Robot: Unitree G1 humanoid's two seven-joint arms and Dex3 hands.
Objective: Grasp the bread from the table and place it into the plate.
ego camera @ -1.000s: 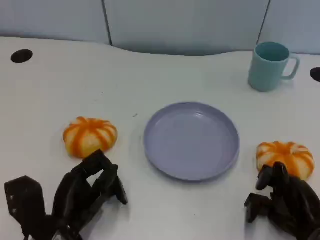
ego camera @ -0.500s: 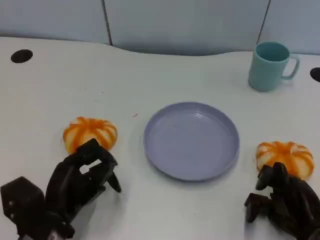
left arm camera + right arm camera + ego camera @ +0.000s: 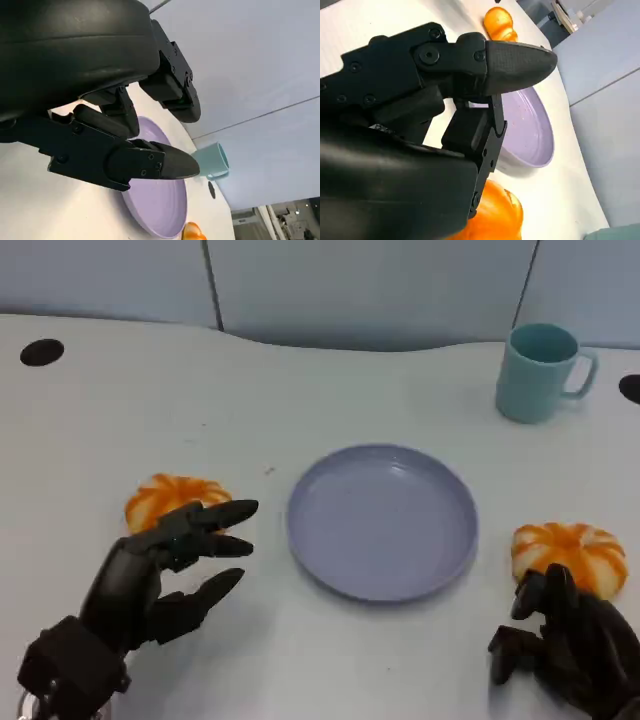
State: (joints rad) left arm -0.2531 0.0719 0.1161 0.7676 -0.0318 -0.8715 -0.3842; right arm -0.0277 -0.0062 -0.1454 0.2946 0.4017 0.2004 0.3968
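Two orange-striped bread rolls lie on the white table. The left bread point(image 3: 172, 496) sits left of the lilac plate point(image 3: 383, 525), the right bread point(image 3: 570, 552) just right of it. My left hand point(image 3: 158, 572) reaches over the near side of the left bread with fingers spread, holding nothing. My right hand point(image 3: 563, 644) rests just in front of the right bread with fingers curled in and nothing in them. The left wrist view has the plate point(image 3: 159, 212) beyond my left hand point(image 3: 125, 125). In the right wrist view the right bread point(image 3: 495, 216) lies beside my right hand point(image 3: 470, 85).
A teal mug point(image 3: 540, 371) stands at the back right, also seen as the mug point(image 3: 212, 160) in the left wrist view. Black round holes point(image 3: 42, 352) mark the table's far corners. A grey wall runs behind the table.
My left hand has uncurled, spread its fingers and moved forward to the left bread. The right hand and both breads have stayed put.
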